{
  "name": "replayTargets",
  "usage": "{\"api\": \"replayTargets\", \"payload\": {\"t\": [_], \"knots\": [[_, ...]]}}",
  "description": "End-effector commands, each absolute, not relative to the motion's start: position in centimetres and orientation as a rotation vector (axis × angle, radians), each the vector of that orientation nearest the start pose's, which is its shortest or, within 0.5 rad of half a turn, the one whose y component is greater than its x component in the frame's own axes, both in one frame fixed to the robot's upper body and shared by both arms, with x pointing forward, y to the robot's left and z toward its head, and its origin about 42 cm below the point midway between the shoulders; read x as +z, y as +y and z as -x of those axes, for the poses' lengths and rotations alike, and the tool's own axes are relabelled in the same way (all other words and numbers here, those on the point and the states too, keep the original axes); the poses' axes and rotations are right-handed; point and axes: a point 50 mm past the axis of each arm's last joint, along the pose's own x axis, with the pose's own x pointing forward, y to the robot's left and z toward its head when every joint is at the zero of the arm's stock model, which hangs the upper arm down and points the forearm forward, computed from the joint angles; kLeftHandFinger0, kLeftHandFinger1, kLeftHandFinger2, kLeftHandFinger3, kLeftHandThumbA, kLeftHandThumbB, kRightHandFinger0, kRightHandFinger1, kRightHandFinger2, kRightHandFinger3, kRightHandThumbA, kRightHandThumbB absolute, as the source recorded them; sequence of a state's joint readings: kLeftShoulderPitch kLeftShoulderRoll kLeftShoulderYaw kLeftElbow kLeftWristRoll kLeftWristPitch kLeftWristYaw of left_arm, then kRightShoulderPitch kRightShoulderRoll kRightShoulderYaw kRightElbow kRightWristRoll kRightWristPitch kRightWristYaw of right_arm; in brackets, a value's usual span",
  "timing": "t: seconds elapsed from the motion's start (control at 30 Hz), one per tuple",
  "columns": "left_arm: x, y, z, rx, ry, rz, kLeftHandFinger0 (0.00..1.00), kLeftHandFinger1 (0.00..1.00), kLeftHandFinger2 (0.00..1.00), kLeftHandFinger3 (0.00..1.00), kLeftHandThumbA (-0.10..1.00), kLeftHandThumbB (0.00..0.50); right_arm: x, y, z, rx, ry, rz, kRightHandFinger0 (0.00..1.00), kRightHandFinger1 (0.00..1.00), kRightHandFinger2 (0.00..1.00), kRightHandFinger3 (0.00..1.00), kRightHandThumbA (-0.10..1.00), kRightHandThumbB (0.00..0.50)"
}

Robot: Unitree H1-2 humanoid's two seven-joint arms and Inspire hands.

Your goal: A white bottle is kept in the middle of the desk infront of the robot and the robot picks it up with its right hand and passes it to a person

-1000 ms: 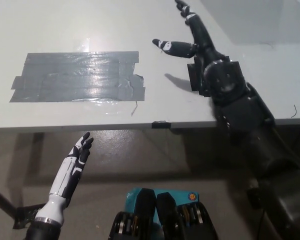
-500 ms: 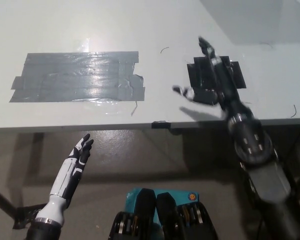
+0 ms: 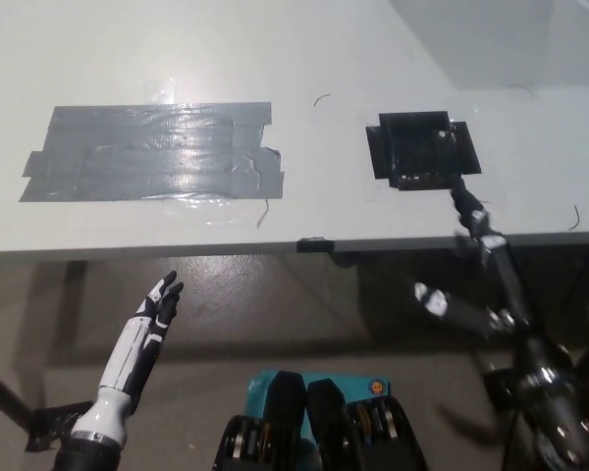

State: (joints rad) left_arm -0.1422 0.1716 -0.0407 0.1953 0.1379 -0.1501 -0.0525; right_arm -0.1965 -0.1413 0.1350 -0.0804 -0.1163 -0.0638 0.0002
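Head view, taking the black square patch [image 3: 423, 149] on the grey desk [image 3: 314, 59] as the landmark: black right hand [image 3: 486, 285] below and slightly right of the patch, off the desk's front edge and over the floor, fingers spread apart and holding nothing, one finger reaching up to just under the patch's lower right corner, another splayed out to the left with a pale tip. White left hand [image 3: 152, 319] far down and to the left of the patch, below the desk edge, resting with fingers extended, close together and pointing up, empty. Large patch of grey tape [image 3: 152, 152] well to the left of the black patch, flat on the desk, glossy and wrinkled, with loose corners at its right end. Small dark clip-like piece [image 3: 316, 241] on the desk's front edge, down and left of the black patch. White bottle nowhere in view, neither on the desk nor in either hand
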Motion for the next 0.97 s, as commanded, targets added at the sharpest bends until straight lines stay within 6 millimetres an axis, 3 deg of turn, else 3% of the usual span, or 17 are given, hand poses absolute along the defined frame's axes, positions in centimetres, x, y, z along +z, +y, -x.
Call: {"api": "replayTargets", "payload": {"t": [0.0, 0.2, 0.43, 0.93], "knots": [[10.4, 25.2, -33.2, -0.124, -0.137, -0.333, 1.0, 1.0, 1.0, 1.0, 1.0, 0.166, 18.9, -20.3, -32.7, 0.239, -0.419, 0.228, 1.0, 1.0, 1.0, 1.0, 0.84, 0.319], [10.3, 25.1, -33.1, -0.115, -0.135, -0.33, 1.0, 1.0, 1.0, 1.0, 1.0, 0.175, 14.0, -20.6, -34.6, 0.245, -0.266, 0.243, 1.0, 1.0, 1.0, 1.0, 0.86, 0.314], [10.3, 25.1, -32.9, -0.119, -0.137, -0.335, 1.0, 1.0, 1.0, 1.0, 1.0, 0.184, 11.1, -20.7, -34.6, 0.272, -0.188, 0.247, 1.0, 1.0, 1.0, 1.0, 0.84, 0.303], [10.5, 25.0, -32.8, -0.126, -0.145, -0.35, 1.0, 1.0, 1.0, 1.0, 1.0, 0.179, 10.0, -20.7, -34.3, 0.284, -0.144, 0.219, 1.0, 1.0, 1.0, 1.0, 0.85, 0.307]]}}
